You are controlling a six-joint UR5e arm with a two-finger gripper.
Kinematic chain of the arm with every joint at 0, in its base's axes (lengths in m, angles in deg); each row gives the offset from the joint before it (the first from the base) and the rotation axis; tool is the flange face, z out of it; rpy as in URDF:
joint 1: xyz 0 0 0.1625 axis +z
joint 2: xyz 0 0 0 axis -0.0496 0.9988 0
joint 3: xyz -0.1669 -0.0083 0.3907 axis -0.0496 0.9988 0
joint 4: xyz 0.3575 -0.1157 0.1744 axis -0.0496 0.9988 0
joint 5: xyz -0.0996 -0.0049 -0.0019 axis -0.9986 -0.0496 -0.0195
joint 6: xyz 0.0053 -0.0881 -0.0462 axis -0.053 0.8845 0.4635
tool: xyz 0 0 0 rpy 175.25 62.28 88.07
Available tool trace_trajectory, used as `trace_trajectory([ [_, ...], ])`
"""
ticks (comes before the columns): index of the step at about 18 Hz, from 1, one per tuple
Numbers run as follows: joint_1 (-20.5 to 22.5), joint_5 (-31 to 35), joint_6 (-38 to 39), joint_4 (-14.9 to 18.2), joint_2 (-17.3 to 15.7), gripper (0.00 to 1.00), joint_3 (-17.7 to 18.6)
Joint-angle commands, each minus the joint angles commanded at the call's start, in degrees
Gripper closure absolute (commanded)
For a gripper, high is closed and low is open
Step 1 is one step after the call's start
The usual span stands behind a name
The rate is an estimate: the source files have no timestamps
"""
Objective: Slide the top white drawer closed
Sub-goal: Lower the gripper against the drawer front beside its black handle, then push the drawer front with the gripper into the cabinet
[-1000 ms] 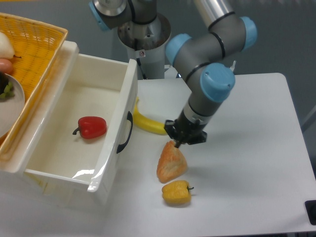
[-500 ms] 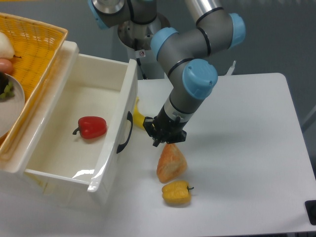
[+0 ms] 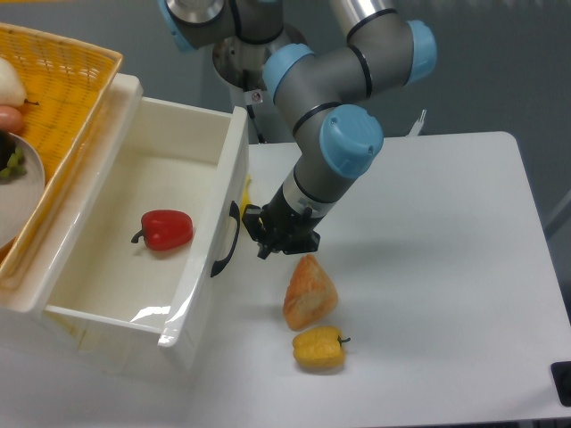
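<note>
The top white drawer (image 3: 219,192) stands pulled far out to the right, open on top, with a red bell pepper (image 3: 166,229) lying inside. Its curved black handle (image 3: 226,242) sits on the front panel facing right. My gripper (image 3: 270,246) hangs just right of that handle, a short gap from the drawer front, pointing down toward the table. Its fingers are small and dark, and I cannot make out whether they are open or shut. Nothing seems to be held.
A yellow wicker basket (image 3: 70,85) with a plate rests on the cabinet at top left. A banana (image 3: 247,191) lies mostly hidden behind the gripper. An orange wedge-shaped food item (image 3: 310,292) and a yellow bell pepper (image 3: 319,348) lie on the white table (image 3: 446,267) below the gripper.
The gripper has swung left, from above the orange food item to just beside the drawer's handle. The drawer and the foods have not moved.
</note>
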Motion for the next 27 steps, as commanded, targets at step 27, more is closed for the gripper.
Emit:
trace_trajectory([
  [27, -1.05, -2.9, 0.09, 3.43, -2.37, 1.0, -0.26],
])
